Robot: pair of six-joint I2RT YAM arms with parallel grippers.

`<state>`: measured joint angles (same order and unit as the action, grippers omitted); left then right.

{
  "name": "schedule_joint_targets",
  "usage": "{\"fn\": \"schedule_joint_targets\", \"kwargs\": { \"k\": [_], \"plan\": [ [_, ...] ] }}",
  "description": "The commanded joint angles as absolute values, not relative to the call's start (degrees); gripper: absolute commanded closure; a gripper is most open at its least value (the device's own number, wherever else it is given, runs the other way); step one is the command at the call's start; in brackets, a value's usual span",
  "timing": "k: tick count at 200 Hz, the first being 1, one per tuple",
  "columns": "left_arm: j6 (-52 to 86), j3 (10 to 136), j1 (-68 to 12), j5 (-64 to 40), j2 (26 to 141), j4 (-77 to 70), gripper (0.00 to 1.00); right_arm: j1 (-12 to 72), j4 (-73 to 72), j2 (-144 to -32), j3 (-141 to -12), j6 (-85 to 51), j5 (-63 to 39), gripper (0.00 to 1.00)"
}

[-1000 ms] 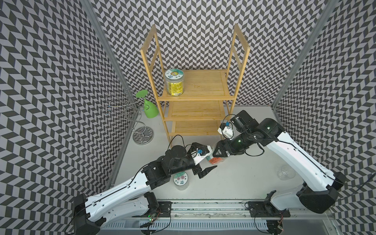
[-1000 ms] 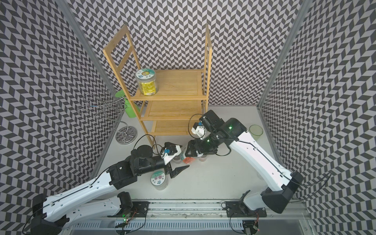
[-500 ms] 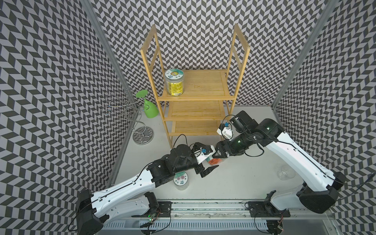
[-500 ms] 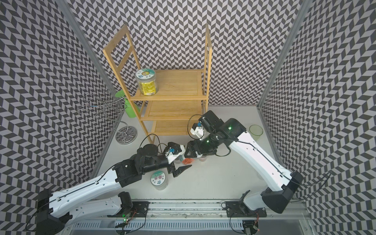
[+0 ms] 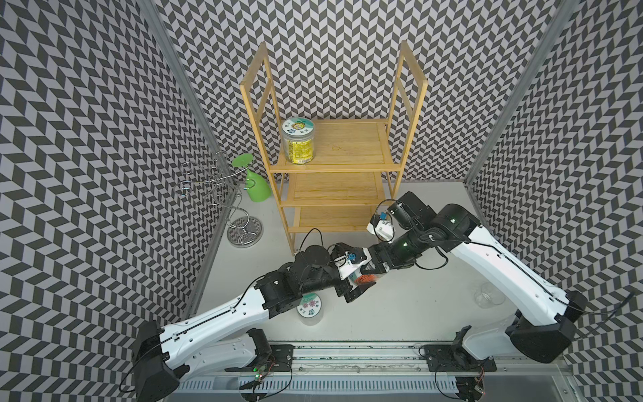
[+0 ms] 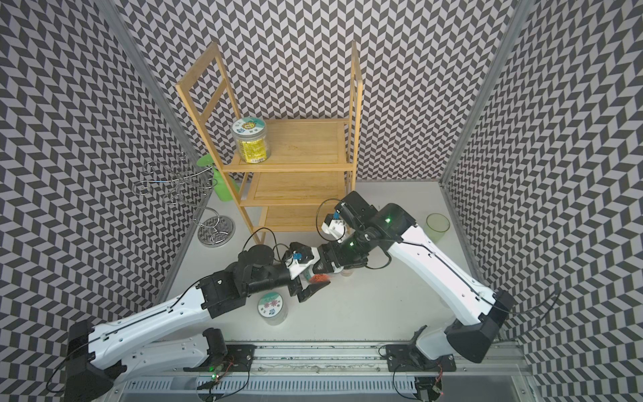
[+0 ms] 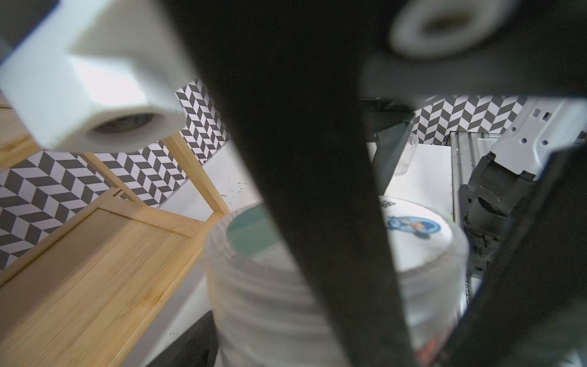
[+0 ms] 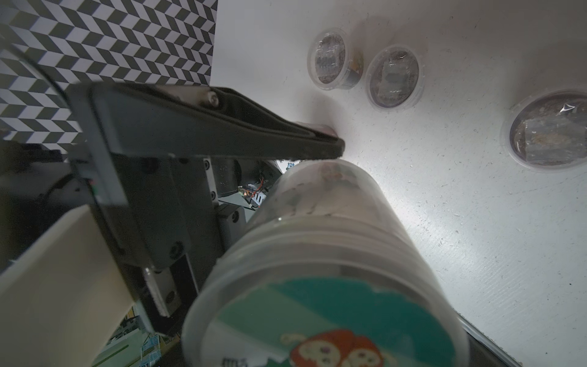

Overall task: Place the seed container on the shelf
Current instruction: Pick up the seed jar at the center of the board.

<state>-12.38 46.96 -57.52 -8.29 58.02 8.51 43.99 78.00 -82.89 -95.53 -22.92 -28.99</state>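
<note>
Right end effector (image 5: 370, 272) stands wide and, as far as I can judge, is clamped on the seed container (image 8: 330, 222). The clear jar with its teal lid fills the right wrist view close under the camera. In the left wrist view a dark finger (image 7: 317, 190) crosses in front of the jar. The jar's base is clear of the table (image 8: 476, 206).

Left end effector (image 5: 361, 284) meets it from the opposite side, jaws fully apart and holding nothing. One of its fingers (image 8: 222, 136) lies just beside the jar's far end, not clearly touching. The other shows on the jar's other side in both top views, so the jar seems to sit between them.

The step in hand looks like a handover of the jar from right to left. The next move calls for the left end effector to close squarely on the jar's body before the right one lets go, then a carry to the shelf.

Just beyond both end effectors, away from the robot's base, stands the shelf (image 5: 334, 167). Its top tier carries a yellow-labelled jar (image 5: 297, 146) at one end. Nearer the base, under the left arm, a second lidded jar (image 5: 309, 307) stands on the table, where a careless swing could clip it. Three small lidded cups (image 8: 392, 76) sit on the table past the held jar.
</note>
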Motion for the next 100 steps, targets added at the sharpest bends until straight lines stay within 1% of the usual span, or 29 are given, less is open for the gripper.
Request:
{"fn": "schedule_joint_targets", "kwargs": {
  "k": [1,38,78,100],
  "plan": [
    [-12.87,48.75,-57.83,-8.62,58.28,7.57,0.00,44.65,75.64,-82.96,-97.91,-22.02,-30.57,0.30],
    [-12.83,48.61,-57.83,-9.21,58.54,7.56,0.01,45.34,75.23,-82.85,-97.91,-22.15,-31.08,0.30],
    [-13.00,48.78,-57.88,-9.89,58.32,8.41,0.12,45.62,74.62,-82.64,-97.82,-22.45,-31.60,0.28],
    [-13.40,48.90,-57.83,-9.90,57.71,9.14,0.15,45.62,74.53,-82.69,-97.91,-22.48,-31.73,0.27]
  ]
}}
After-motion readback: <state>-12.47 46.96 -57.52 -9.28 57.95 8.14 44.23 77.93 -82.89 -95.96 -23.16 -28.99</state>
